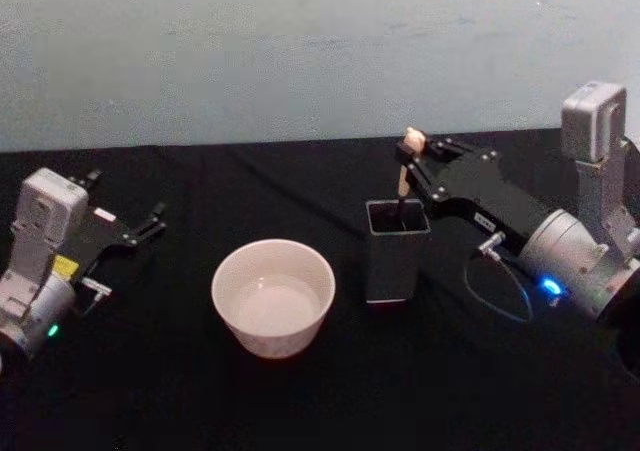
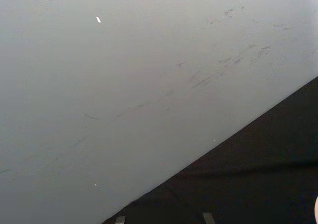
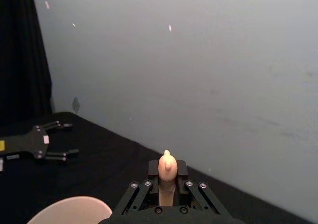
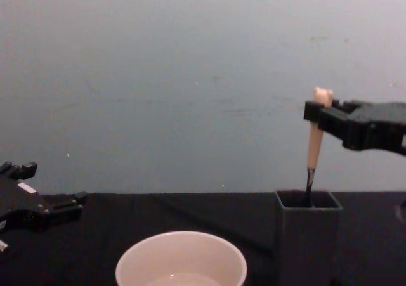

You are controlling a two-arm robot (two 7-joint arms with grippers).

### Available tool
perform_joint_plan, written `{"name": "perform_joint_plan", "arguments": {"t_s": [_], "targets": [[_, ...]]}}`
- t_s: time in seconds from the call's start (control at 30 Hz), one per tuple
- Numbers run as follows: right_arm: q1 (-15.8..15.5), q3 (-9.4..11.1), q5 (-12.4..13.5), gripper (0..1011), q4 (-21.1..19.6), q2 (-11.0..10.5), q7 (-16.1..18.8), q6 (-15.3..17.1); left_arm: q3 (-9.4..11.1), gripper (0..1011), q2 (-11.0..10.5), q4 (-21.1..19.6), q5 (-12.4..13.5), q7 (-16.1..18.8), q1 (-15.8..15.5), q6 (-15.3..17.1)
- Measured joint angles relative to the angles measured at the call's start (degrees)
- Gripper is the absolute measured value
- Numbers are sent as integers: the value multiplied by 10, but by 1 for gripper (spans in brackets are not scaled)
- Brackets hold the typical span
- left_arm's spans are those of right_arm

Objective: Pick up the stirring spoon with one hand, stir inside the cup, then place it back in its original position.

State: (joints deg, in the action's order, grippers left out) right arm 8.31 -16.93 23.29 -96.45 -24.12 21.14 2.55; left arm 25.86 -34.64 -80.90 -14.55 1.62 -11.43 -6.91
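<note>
Chest view: right gripper [image 4: 315, 111] clamps the stirring spoon [image 4: 313, 145] by its upper handle; likely light, stiff. Left gripper [image 1: 125, 206] idles splayed, far left.

Plain pale grey-blue wall [image 1: 300, 51] behind, faintly scuffed with dark streaks [image 2: 223, 70], black cloth-covered worktop [image 1: 300, 411] meeting it along a straight edge, dark drape [image 3: 20, 50] beside the wall

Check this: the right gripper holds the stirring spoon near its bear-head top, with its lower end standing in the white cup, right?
No. The right gripper holds the stirring spoon near its top, but its lower end stands in the dark grey holder, not the cup; the chest view shows it. The left gripper sits open, far left.
</note>
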Motion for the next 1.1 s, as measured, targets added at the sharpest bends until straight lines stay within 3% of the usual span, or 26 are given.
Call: {"name": "perform_joint_plan", "arguments": {"t_s": [0.67, 1.1], "targets": [[-17, -1, 8, 211, 37, 36, -35, 15, 0, 1001, 0, 0, 0, 0, 0, 0], [-19, -3, -2, 211, 53, 40, -35, 11, 0, 1001, 0, 0, 0, 0, 0, 0]]}}
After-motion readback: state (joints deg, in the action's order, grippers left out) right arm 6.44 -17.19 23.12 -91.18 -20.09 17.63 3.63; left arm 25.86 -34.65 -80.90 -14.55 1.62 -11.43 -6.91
